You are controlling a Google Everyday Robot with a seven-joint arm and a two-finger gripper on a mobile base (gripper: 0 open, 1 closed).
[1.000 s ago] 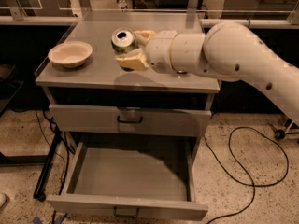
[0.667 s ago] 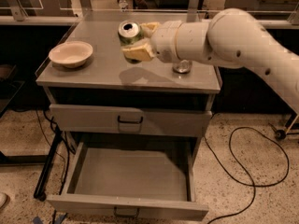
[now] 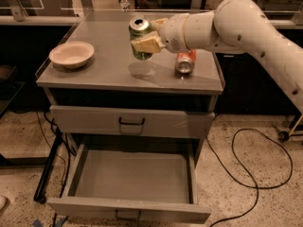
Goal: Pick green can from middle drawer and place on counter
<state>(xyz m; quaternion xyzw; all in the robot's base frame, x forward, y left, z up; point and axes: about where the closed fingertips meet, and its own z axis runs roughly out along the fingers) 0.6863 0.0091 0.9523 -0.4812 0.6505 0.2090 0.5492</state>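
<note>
My gripper point(image 3: 147, 34) is shut on the green can point(image 3: 140, 36) and holds it upright a little above the middle of the counter point(image 3: 104, 70); the can's shadow falls on the counter just below it. The can's silver top faces up. One tan finger point(image 3: 147, 45) crosses the can's front, the other is behind it. The middle drawer point(image 3: 132, 176) is pulled open below and its grey floor holds nothing.
A cream bowl point(image 3: 72, 55) sits on the counter's left part. An orange-red can point(image 3: 185, 63) lies on its side on the counter, right of the held can. A closed drawer front with a black handle point(image 3: 131, 122) is above the open drawer. A black cable point(image 3: 251, 174) lies on the floor to the right.
The gripper with the green can has moved toward the back of the counter, uncovering the orange-red can.
</note>
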